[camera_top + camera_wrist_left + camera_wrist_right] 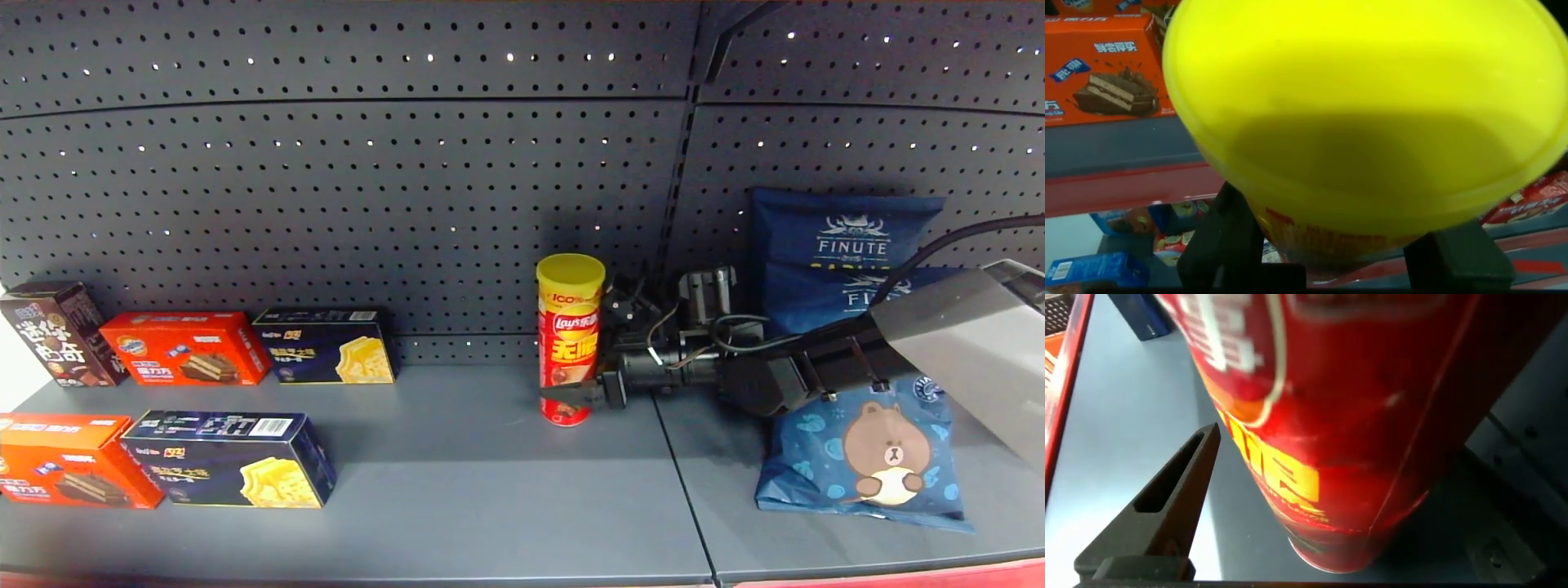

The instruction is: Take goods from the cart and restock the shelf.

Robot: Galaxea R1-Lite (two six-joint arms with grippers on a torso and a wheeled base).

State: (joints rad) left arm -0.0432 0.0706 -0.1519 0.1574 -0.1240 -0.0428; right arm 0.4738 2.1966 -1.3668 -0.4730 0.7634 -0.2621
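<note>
Left hand (1339,249) on yellow-lidded can (1372,106); right hand (575,390) loose around shelved can (569,327).

A shop: pegboard shelf (490,482) stocked with snack boxes (233,459).

chip can (1323,416) red, yellow print, upright on the grey shelf (1135,400), base flat on it; gripper (1351,494) down at the can's lower part, near the base, can't confirm contact; blue box (1139,314) on the shelf, well apart from the can; red shelf-edge strip (1065,400) further from the can than the box; orange pack (1053,351) past that strip; dark perforated back panel (1527,465) just behind the can
</note>
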